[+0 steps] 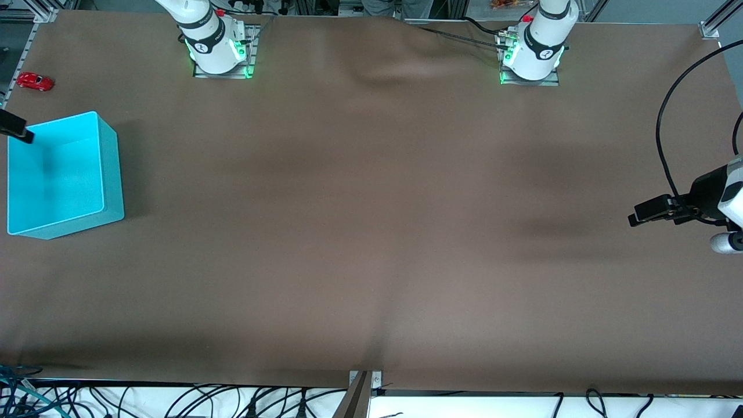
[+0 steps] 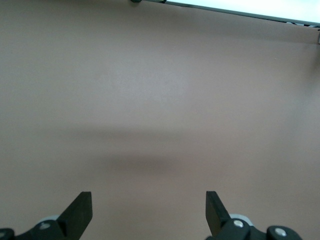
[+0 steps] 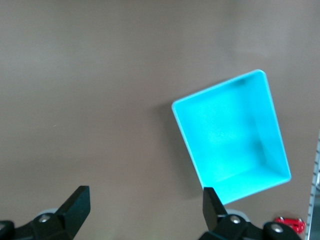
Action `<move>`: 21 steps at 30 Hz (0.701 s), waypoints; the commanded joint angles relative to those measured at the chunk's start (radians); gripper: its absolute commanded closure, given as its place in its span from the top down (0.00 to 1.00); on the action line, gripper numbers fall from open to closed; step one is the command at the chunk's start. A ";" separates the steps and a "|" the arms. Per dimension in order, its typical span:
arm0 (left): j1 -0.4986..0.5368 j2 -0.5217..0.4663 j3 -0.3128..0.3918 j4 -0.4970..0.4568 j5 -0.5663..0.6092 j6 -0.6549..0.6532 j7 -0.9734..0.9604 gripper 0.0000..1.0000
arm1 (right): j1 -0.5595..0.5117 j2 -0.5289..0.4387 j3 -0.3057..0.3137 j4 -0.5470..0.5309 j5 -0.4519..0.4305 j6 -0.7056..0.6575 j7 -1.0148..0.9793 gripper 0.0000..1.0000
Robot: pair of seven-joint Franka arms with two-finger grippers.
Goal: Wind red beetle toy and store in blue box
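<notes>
The red beetle toy [image 1: 35, 81] sits on the brown table at the right arm's end, farther from the front camera than the blue box [image 1: 113, 174]. The box is open-topped and holds nothing. My right gripper [image 1: 23, 134] hangs over the box's outer edge, mostly cut off by the edge of the front view. In the right wrist view its fingers are open and empty [image 3: 145, 205], with the blue box [image 3: 230, 135] and the toy [image 3: 289, 223] below. My left gripper [image 1: 638, 216] waits at the left arm's end, open over bare table [image 2: 149, 207].
Both arm bases [image 1: 217, 49] [image 1: 531, 55] stand along the table edge farthest from the front camera. A black cable [image 1: 664, 116] loops over the table near the left gripper. Loose cables [image 1: 35, 395] lie below the table's nearest edge.
</notes>
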 commanded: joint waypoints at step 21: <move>-0.007 -0.004 0.015 0.015 0.018 -0.020 0.013 1.00 | -0.026 -0.045 -0.230 0.011 -0.049 -0.014 0.013 1.00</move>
